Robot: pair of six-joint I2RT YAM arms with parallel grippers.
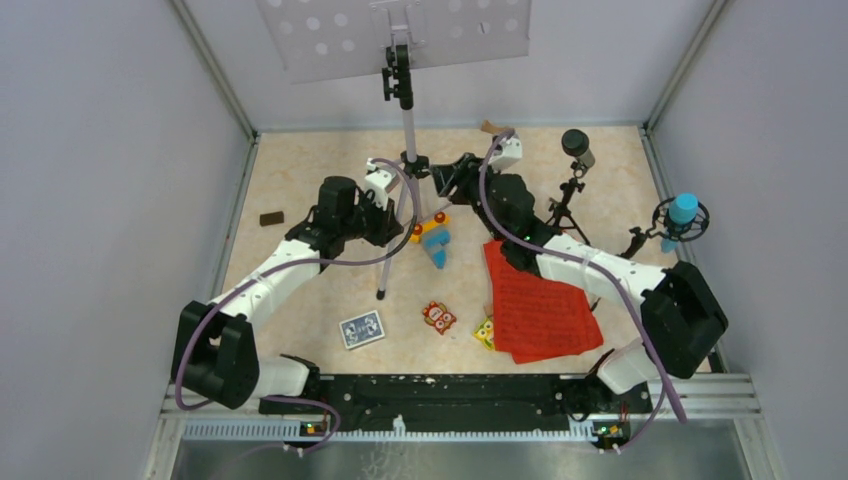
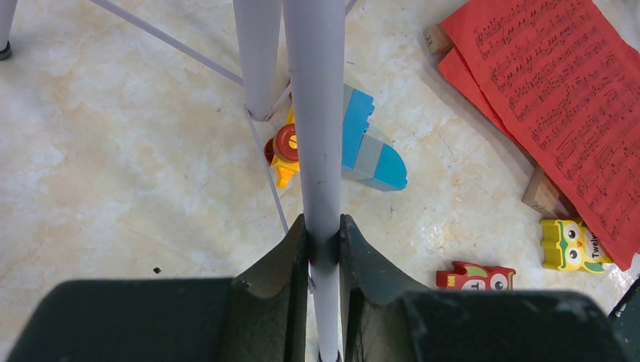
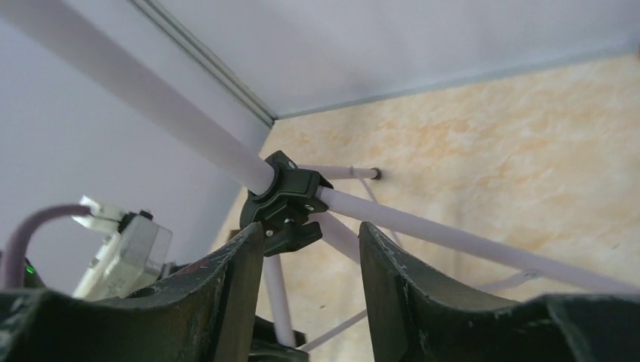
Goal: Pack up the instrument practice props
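Step in hand: folding the music stand (image 1: pixel 400 35), which stands upright mid-table (image 1: pixel 300 300) toward the back edge.
L gripper (image 2: pixel 323 226): narrow, clamped on one silver leg (image 2: pixel 313 113).
R gripper (image 3: pixel 311 230): jaws apart, just short of the black collar (image 3: pixel 283 200), no pinch seen.
Next (est.): R closes on collar and works it along the pole so legs fold; L steadies.
Red sheets (image 1: pixel 540 310) lie front-right, not yet packed.
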